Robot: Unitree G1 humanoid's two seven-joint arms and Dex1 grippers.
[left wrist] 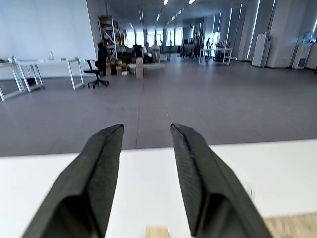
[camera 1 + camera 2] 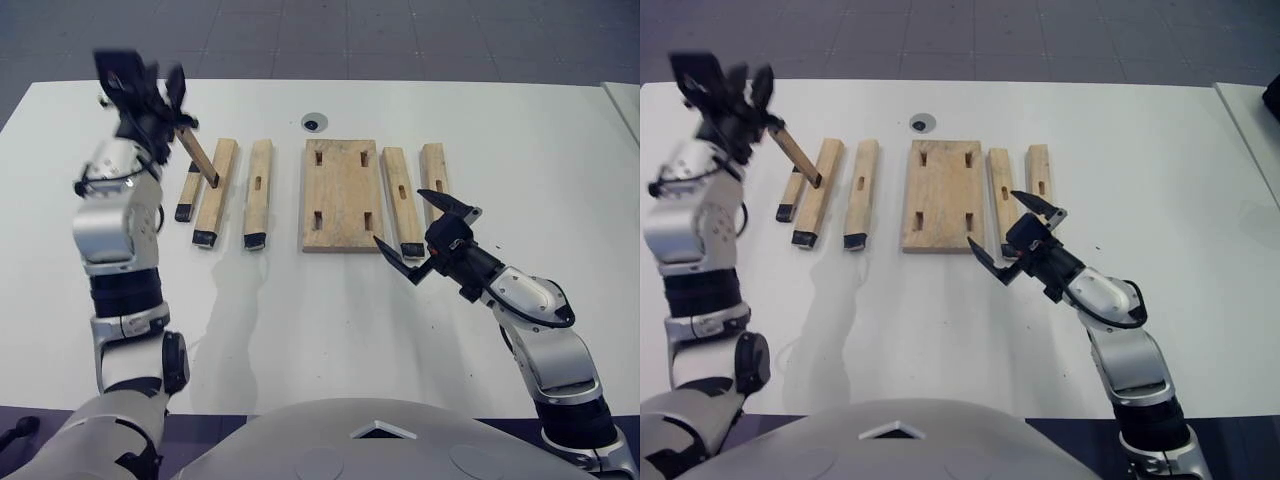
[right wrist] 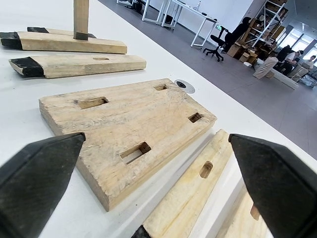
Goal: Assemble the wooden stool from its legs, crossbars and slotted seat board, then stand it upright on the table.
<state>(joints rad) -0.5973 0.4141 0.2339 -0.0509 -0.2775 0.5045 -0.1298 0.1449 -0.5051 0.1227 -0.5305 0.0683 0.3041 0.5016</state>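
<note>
The slotted seat board [image 2: 341, 195] lies flat mid-table. Left of it lie two legs [image 2: 215, 190] [image 2: 257, 192] with black ends, and a narrower piece [image 2: 188, 195]. A crossbar [image 2: 197, 156] stands tilted in the slot of the leg [image 2: 817, 190]. My left gripper [image 2: 150, 82] is open just above and behind the crossbar's upper end, with nothing between its fingers [image 1: 193, 168]. Two more legs [image 2: 400, 200] [image 2: 433, 170] lie right of the board. My right gripper [image 2: 398, 216] hangs open over the near end of the inner right leg, empty, facing the board [image 3: 124, 129].
A round cable hole [image 2: 314, 122] sits in the white table [image 2: 330, 320] behind the board. The table's front half is bare. A second table's corner [image 2: 625, 100] shows at the far right. Grey floor lies beyond the far edge.
</note>
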